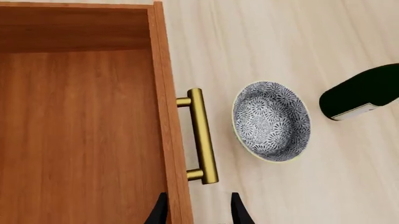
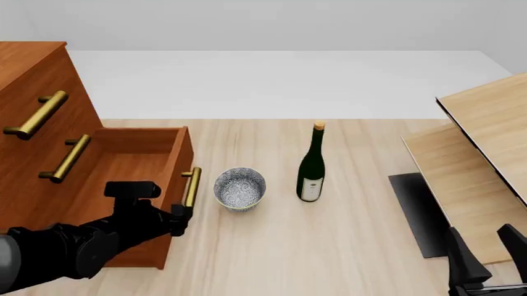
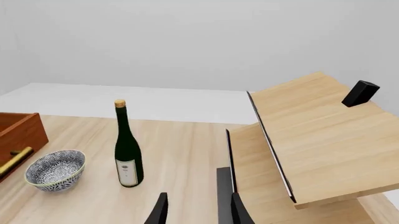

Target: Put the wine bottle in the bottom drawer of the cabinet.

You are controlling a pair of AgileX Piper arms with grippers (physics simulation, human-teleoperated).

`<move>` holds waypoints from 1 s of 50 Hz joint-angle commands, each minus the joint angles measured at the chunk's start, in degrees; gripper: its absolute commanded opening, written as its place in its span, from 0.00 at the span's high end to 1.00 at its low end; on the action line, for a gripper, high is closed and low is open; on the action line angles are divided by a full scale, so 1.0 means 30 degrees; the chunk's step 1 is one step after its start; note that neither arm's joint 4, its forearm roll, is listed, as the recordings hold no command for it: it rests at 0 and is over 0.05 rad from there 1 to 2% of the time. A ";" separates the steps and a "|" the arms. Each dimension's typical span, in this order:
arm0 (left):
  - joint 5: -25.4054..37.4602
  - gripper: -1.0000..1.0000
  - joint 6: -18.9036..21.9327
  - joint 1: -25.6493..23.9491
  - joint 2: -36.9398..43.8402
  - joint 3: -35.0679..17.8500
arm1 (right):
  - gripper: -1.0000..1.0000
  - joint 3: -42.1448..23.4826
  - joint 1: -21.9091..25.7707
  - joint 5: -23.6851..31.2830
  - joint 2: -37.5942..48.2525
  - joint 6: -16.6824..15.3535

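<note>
The slim dark green glass wine bottle (image 2: 311, 165) stands upright on the pale wooden table (image 2: 346, 246), forward and left of the right gripper (image 2: 492, 259), which hangs low with jaws apart, empty. The left gripper (image 1: 196, 210), also parted, sits at the reddish-brown bottom drawer (image 2: 123, 185), already pulled out.

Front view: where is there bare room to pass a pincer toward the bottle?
Free: bare tabletop between the dark green glass wine bottle and the pale wood furniture, and the near table strip. Crowded: the speckled blue-white bowl sits close between the bottle and the open reddish-brown bottom drawer.
</note>
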 commanded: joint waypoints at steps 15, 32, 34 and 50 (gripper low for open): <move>0.0784 0.00 -0.0506 -0.0686 -0.0086 -0.0188 | 0.00 0.0001 0.0061 -0.0136 0.0166 -0.0011; 0.4037 0.00 0.0431 0.0517 -0.3599 -0.1543 | 0.00 0.0002 0.0111 -0.0018 0.0067 -0.0019; 0.4634 0.00 0.0306 0.0430 -0.4056 -0.1899 | 0.00 0.0000 0.0127 0.0001 0.0036 -0.0023; 0.6654 0.00 0.1342 -0.0029 -0.4372 -0.5860 | 0.00 -0.0007 0.0205 0.0094 -0.0052 -0.0080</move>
